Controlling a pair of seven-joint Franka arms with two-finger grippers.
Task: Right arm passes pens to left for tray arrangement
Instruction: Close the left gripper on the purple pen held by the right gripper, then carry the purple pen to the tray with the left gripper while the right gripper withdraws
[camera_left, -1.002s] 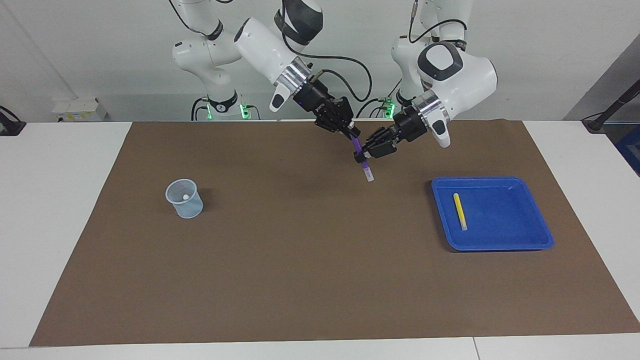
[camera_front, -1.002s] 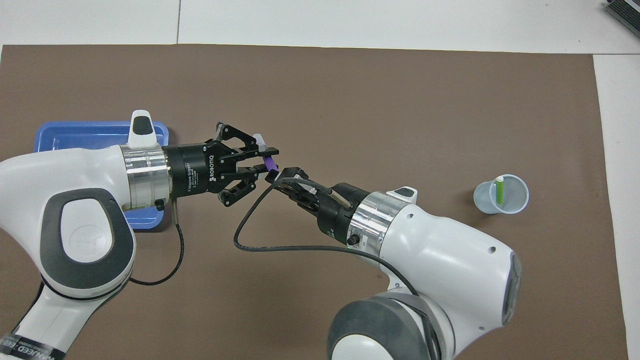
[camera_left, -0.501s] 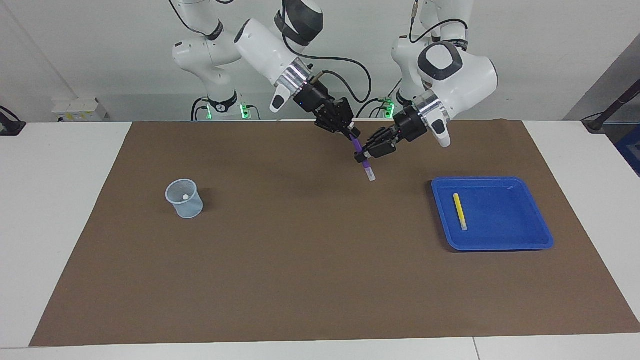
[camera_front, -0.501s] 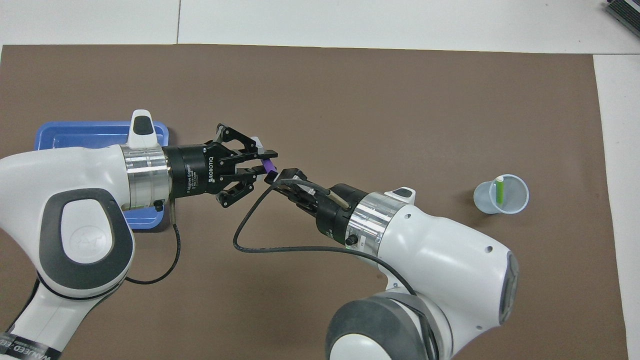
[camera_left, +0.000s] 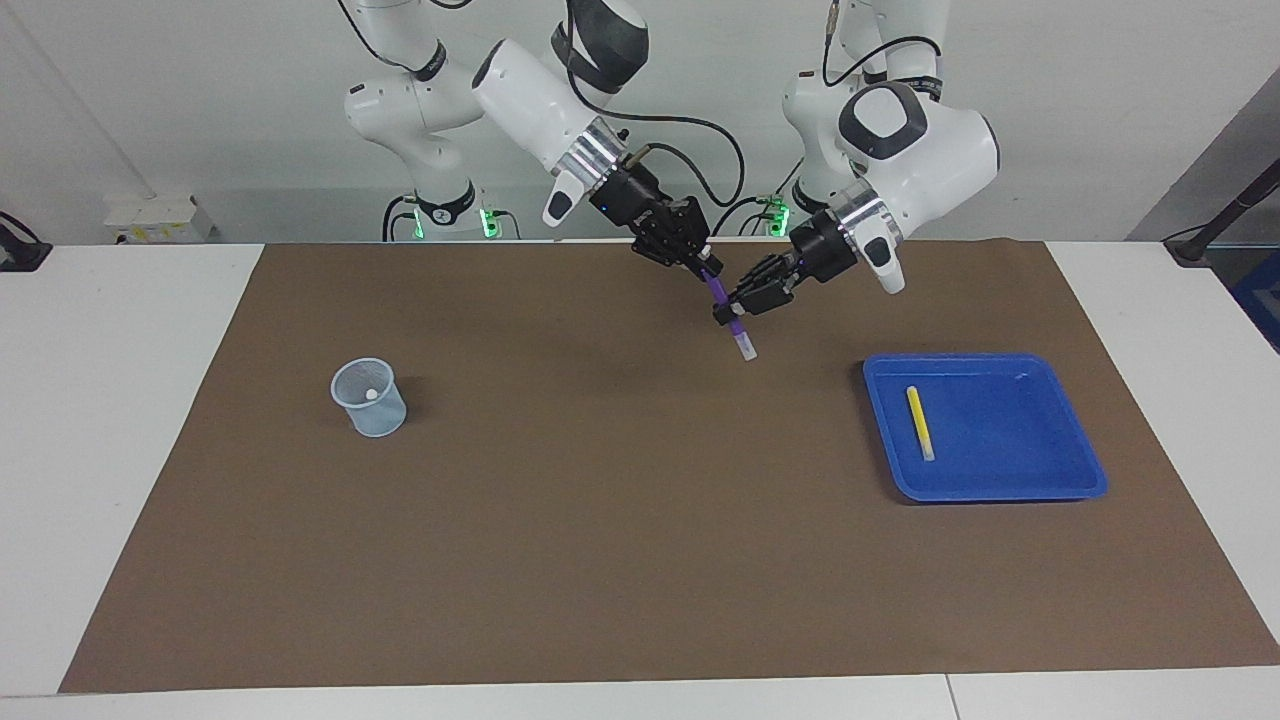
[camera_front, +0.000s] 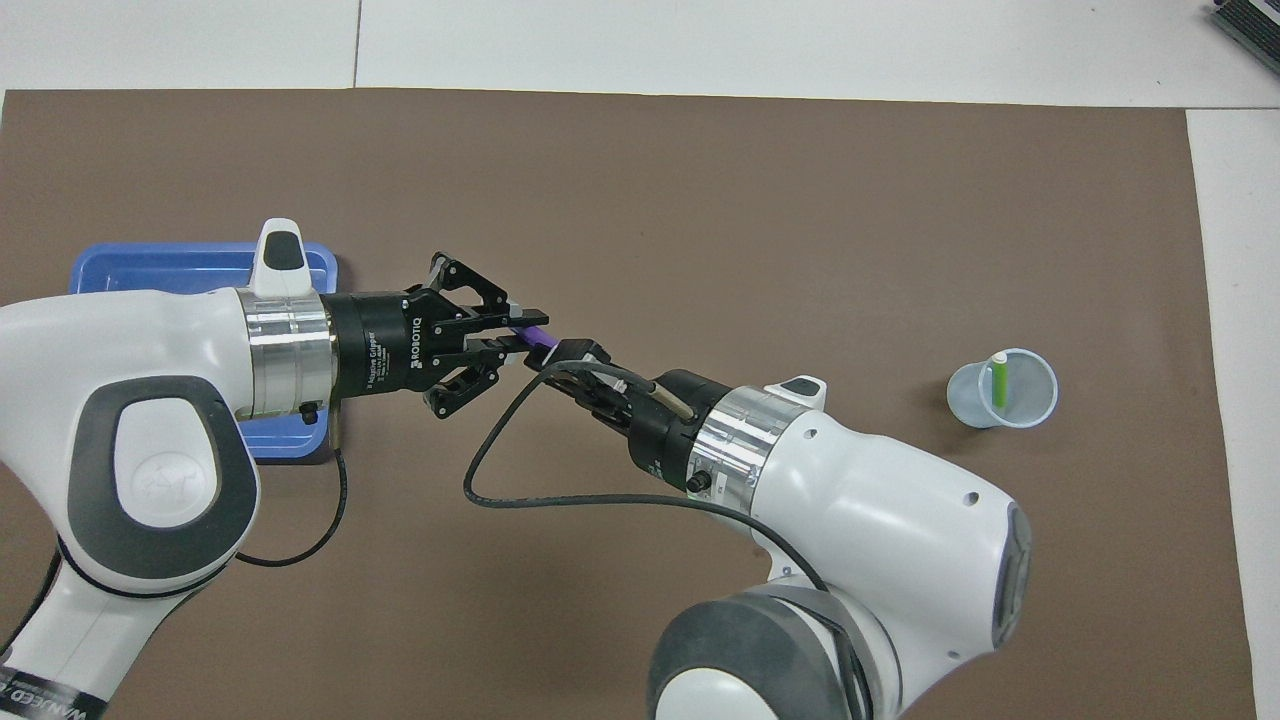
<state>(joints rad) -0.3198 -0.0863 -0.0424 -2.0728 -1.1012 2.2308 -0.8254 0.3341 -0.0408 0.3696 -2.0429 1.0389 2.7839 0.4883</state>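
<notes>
A purple pen (camera_left: 716, 291) hangs slanted in the air over the mat, pale tip down, between the cup and the tray. My left gripper (camera_left: 728, 316) is shut on its lower half, and the overhead view shows the same grip (camera_front: 528, 332) on the purple pen (camera_front: 537, 335). My right gripper (camera_left: 702, 264) is at the pen's upper end; whether it still grips is hidden. A yellow pen (camera_left: 919, 422) lies in the blue tray (camera_left: 1000, 490) toward the left arm's end. A green pen (camera_front: 998, 380) stands in the cup (camera_front: 1025, 410).
The translucent pale-blue cup (camera_left: 370, 400) stands on the brown mat (camera_left: 600, 520) toward the right arm's end. The left arm covers much of the tray (camera_front: 150, 268) in the overhead view. A black cable (camera_front: 480, 470) loops from the right wrist.
My left gripper's fingers have drawn tighter on the purple pen. Both wrists and the pen have shifted slightly. Tray, yellow pen and cup have not moved.
</notes>
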